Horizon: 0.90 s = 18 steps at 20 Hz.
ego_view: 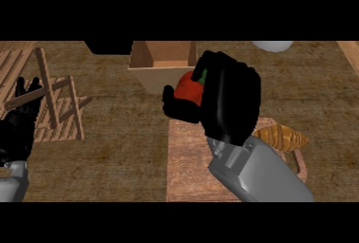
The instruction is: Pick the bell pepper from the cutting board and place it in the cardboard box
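At the far left edge the robot's left hand [26,102] rests open, fingers up, over a slatted wooden rack [56,107] — well apart from the work. Toward the middle, the cardboard box [163,60] stands open on the counter, its mouth just beyond and slightly left of the right hand [217,102], which is curled round the red bell pepper [188,88], thumb on the pepper's left side, green stem pointing up toward the box. The pepper is held over the far edge of the cutting board [189,161], touching or nearly touching the box's near wall; that wall looks like the one obstacle to clear. To the right, a brown loaf-like item [284,136] lies on the board, and a pale round object [272,45] sits at the far edge.
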### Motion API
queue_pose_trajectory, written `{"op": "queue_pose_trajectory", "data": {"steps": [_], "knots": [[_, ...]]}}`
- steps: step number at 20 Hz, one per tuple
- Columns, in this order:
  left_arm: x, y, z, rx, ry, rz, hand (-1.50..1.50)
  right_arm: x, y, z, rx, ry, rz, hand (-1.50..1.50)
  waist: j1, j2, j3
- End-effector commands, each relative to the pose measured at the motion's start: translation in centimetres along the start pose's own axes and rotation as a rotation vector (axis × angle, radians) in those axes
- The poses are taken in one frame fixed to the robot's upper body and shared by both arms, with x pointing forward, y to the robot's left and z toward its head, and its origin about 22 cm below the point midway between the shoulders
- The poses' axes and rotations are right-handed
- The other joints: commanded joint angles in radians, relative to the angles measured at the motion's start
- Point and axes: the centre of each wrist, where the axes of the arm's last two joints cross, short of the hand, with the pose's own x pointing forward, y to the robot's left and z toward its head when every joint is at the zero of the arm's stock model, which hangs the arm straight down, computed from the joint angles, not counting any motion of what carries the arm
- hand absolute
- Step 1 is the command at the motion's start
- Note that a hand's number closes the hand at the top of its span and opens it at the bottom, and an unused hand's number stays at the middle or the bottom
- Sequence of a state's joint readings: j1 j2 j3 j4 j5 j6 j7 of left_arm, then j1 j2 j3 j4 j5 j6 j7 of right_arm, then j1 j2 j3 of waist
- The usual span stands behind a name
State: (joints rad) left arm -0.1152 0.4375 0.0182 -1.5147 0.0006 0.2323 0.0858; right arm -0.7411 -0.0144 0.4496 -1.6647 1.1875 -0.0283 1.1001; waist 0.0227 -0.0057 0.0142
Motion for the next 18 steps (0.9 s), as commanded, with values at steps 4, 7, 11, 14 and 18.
{"op": "queue_pose_trajectory", "data": {"steps": [4,7,11,14,18], "knots": [[-3.0,-4.1,2.1,-0.185,0.084,0.016,0.00,3.8,-0.7,-3.9,0.003,0.122,-0.026,1.50,0.010,0.015,-0.017],[-1.8,-4.0,1.9,-0.178,0.066,0.035,0.00,3.9,0.6,-6.1,0.017,0.161,-0.010,1.50,0.025,0.016,-0.016],[-2.2,-5.2,2.3,-0.192,0.074,0.037,0.00,3.7,1.9,-8.8,0.047,0.185,-0.001,1.50,0.035,0.026,-0.017],[-0.9,-5.1,1.4,-0.193,0.046,0.028,0.00,3.2,3.4,-10.2,0.116,0.228,0.002,1.50,0.044,0.027,-0.016],[-1.0,-5.1,1.2,-0.213,0.038,0.035,0.00,2.2,5.5,-11.5,0.126,0.264,0.022,1.50,0.066,0.038,-0.017]]}}
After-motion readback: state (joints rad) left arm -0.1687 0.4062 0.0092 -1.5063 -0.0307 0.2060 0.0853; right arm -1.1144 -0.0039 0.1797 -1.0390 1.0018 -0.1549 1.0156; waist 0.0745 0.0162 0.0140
